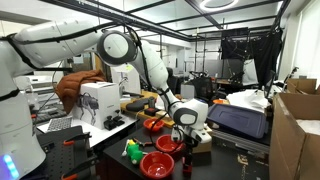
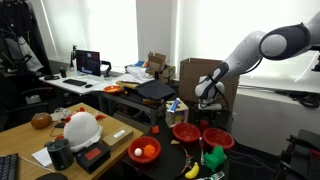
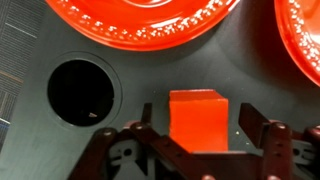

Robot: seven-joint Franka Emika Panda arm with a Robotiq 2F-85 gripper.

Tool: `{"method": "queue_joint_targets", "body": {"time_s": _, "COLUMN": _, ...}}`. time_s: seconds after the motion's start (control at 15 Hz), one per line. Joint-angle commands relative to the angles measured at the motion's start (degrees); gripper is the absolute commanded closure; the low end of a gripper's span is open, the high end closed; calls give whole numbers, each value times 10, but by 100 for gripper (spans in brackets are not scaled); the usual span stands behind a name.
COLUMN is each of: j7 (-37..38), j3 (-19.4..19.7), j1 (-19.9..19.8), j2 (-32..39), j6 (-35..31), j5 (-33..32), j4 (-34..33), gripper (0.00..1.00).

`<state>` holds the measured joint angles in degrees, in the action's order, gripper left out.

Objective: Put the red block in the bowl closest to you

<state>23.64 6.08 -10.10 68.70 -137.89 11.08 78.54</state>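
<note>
Claw [image 3: 197, 128] spread astride red block [image 3: 196, 108] | red bowl [image 3: 140, 18] + 2nd bowl [image 3: 302, 25] just beyond

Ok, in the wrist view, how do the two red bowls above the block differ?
The centre bowl lies straight beyond the red block, while the corner bowl sits off toward the picture's right. The centre bowl shows a wide arc of rim across the top; the corner bowl shows only a slice, cut by the frame edge. Both are glossy red with round rims.
</note>
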Motion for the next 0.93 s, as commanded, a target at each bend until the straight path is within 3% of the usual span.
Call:
{"method": "queue_joint_targets", "body": {"time_s": 0.0, "j7": -17, "j3": 5, "j1": 2, "j2": -3, "j6": -13, "j5": 6, "j4": 3, "gripper": 41}}
{"method": "queue_joint_targets", "body": {"time_s": 0.27, "j7": -16, "j3": 7, "j1": 4, "j2": -5, "j6": -16, "j5": 5, "j4": 4, "gripper": 73}}
{"method": "queue_joint_targets", "body": {"time_s": 0.87, "j7": -6, "j3": 27, "j1": 32, "j2": -95, "j6": -14, "j5": -9, "j4": 53, "gripper": 74}}
